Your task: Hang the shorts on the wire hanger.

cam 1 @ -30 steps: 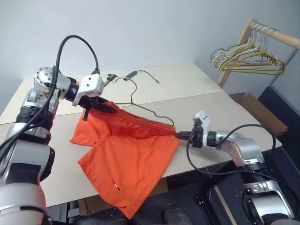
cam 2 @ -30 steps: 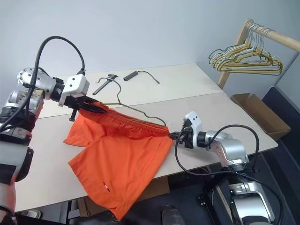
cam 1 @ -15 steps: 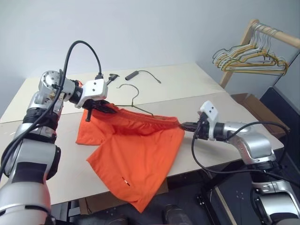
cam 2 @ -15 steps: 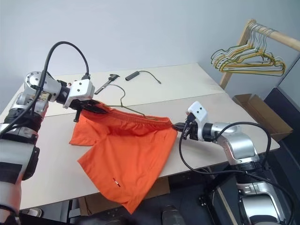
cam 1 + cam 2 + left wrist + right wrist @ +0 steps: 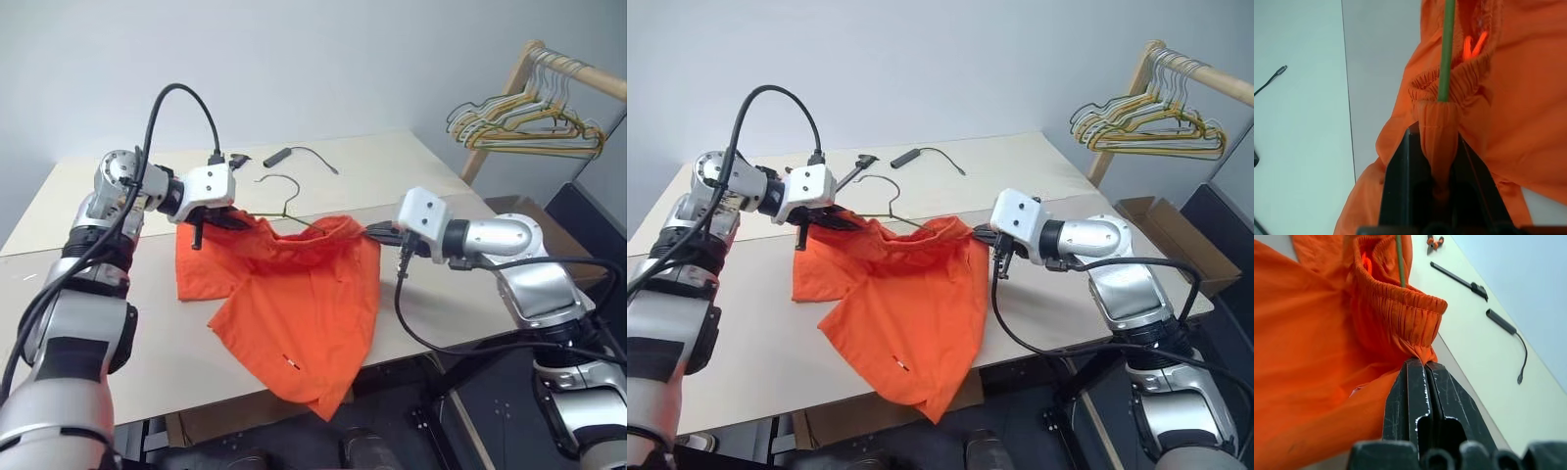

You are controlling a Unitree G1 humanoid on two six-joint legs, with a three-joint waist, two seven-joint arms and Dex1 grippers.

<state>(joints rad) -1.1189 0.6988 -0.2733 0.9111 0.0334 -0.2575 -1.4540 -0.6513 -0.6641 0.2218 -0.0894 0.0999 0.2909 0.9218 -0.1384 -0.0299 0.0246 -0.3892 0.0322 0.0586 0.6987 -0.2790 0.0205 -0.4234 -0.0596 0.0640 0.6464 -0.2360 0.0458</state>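
No writing or label can be read on anything. From the head, the shorts (image 5: 294,294) hang over the table (image 5: 411,176) edge, with the left gripper (image 5: 227,220) at 9 o'clock and the right gripper (image 5: 375,232) at 3 o'clock, both clamped on the waistband. The hanger (image 5: 284,201) hook rises at 12 o'clock. Compared with one second ago, the right gripper is higher and nearer the left, and the waistband is bunched.

In the left wrist view, the fingers (image 5: 1400,181) pinch the fabric and the green wire (image 5: 1446,54).

In the right wrist view, the closed fingers (image 5: 1413,396) pinch the waistband.
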